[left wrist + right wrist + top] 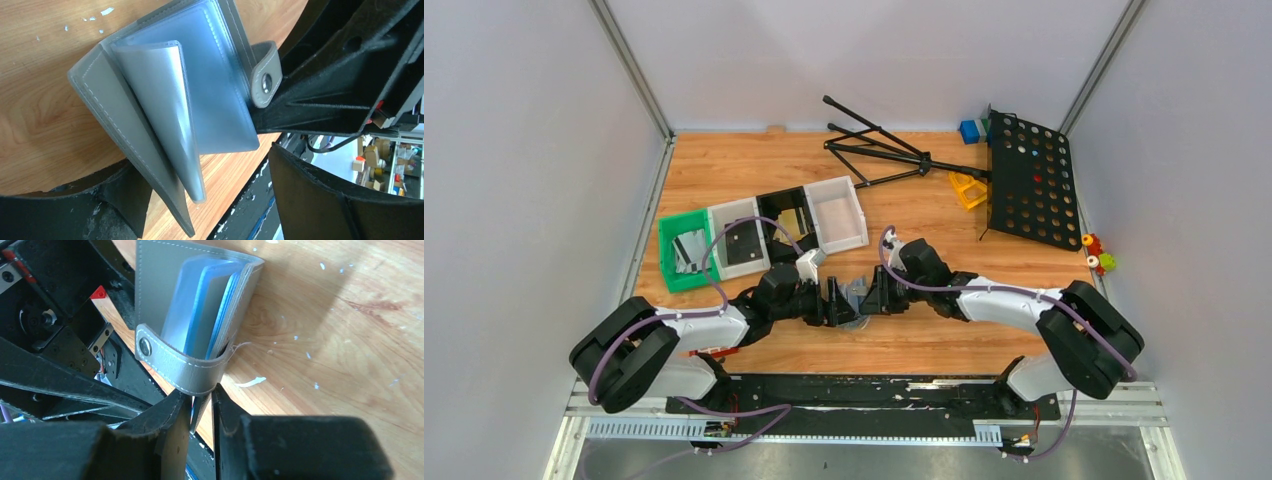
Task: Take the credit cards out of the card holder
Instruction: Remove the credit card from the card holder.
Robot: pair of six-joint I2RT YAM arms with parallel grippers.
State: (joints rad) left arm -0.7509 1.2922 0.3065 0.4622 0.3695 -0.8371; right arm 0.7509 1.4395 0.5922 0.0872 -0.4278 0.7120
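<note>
Both arms are stretching inward, meeting near the tabletop's near edge; the left gripper is gaping wide, the right gripper is slightly open at the card holder.

The card holder looks like matt grey leatherette, its sleeves frosted, glossy plastic; the table is smooth wood-grain.

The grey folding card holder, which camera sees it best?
The left wrist view. There the grey folding card holder is fanned open, showing its clear sleeves and snap tab. The right wrist view shows it more edge-on, just beyond the right gripper's fingertips. The top view shows only a small, half-hidden grey patch.
</note>
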